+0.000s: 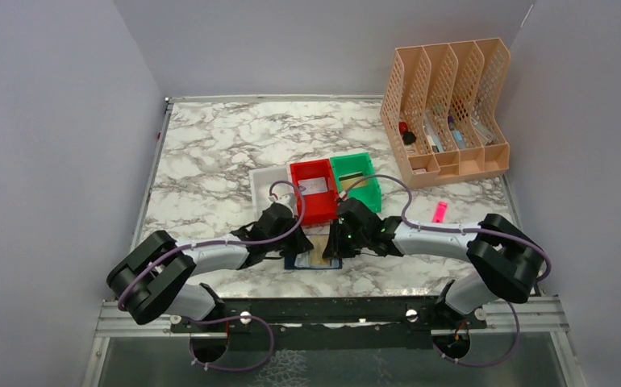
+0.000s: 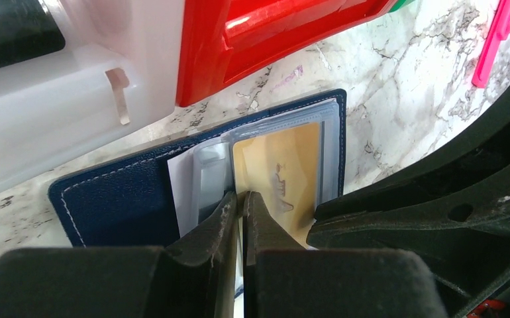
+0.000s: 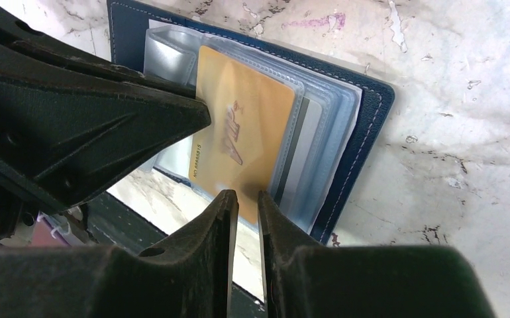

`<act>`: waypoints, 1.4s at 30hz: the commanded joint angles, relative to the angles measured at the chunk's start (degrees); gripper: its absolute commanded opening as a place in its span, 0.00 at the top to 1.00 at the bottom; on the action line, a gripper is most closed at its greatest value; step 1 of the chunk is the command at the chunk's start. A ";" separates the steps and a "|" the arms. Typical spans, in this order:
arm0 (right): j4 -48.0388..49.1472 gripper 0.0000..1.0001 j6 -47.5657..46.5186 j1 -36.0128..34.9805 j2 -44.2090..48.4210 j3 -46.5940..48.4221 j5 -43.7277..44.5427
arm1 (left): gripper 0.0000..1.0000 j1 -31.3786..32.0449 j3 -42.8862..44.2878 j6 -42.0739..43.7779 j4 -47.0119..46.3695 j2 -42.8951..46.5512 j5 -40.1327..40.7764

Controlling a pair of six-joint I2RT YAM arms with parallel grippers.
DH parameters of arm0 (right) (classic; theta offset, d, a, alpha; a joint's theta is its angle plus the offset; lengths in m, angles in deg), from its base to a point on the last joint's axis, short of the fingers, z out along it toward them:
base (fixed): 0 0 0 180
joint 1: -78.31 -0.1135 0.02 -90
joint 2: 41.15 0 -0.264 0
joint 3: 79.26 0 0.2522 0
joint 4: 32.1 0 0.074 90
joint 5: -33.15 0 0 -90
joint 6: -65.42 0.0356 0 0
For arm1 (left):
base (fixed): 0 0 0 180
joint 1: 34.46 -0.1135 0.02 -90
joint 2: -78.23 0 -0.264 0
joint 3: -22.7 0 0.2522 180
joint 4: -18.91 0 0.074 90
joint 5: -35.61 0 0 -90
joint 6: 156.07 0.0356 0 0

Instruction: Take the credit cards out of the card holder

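Right jaws around tan-gold card (image 3: 239, 132) edge

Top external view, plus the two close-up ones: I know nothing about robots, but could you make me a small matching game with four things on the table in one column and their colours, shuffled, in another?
Things:
1. card holder
2. topmost credit card
3. middle bin of the three
4. small stick lying on the table

Colours:
A. pink
B. navy blue
C. red
D. tan-gold

Pairs: 1-B, 2-D, 3-C, 4-A.
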 commanded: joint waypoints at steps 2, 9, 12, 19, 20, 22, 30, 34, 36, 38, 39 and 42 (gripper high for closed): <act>-2.82 0.76 1.22 -0.12 -3.28 -2.24 5.46 | 1.00 0.42 -2.34 0.13 3.22 -0.49 -0.50; -6.67 0.79 2.11 -0.12 -3.76 -1.23 9.31 | 1.00 0.34 -3.18 -0.22 5.11 2.45 1.90; -7.29 0.80 2.23 -0.12 -3.83 -1.06 9.87 | 1.00 0.04 -3.43 0.11 7.08 4.62 3.55; -7.83 0.82 2.61 -0.12 -4.20 -0.96 10.46 | 1.00 -0.37 -3.34 1.85 10.86 7.38 5.72; -7.81 0.82 2.63 -0.12 -4.28 -0.88 10.40 | 1.00 -0.37 -3.39 1.89 10.93 7.39 5.71; -8.10 0.83 2.56 -0.11 -4.43 -0.75 10.61 | 1.00 -0.45 -3.48 1.98 10.87 7.31 5.66; -7.89 0.83 1.78 -0.12 -3.75 -0.25 9.99 | 0.97 -0.66 -3.33 2.40 11.65 8.45 5.82; -5.88 0.82 0.44 -0.12 -3.08 -0.41 8.05 | 0.78 -0.72 -3.81 0.12 6.16 6.05 2.32; -4.65 0.81 -0.25 -0.12 -2.69 -0.77 6.52 | 0.74 -0.72 -4.08 -1.33 4.59 4.39 0.99; -3.68 0.81 -0.85 -0.07 -2.47 -1.09 5.12 | 0.72 -0.72 -4.76 -2.86 3.68 3.24 0.75; -3.29 0.81 -0.91 -0.11 -2.49 -1.24 4.49 | 0.71 -0.71 -5.25 -3.61 3.29 2.92 0.74; -2.63 0.81 -0.95 -0.12 -3.01 -1.57 3.23 | 0.70 -0.72 -7.73 -6.76 1.19 3.09 1.25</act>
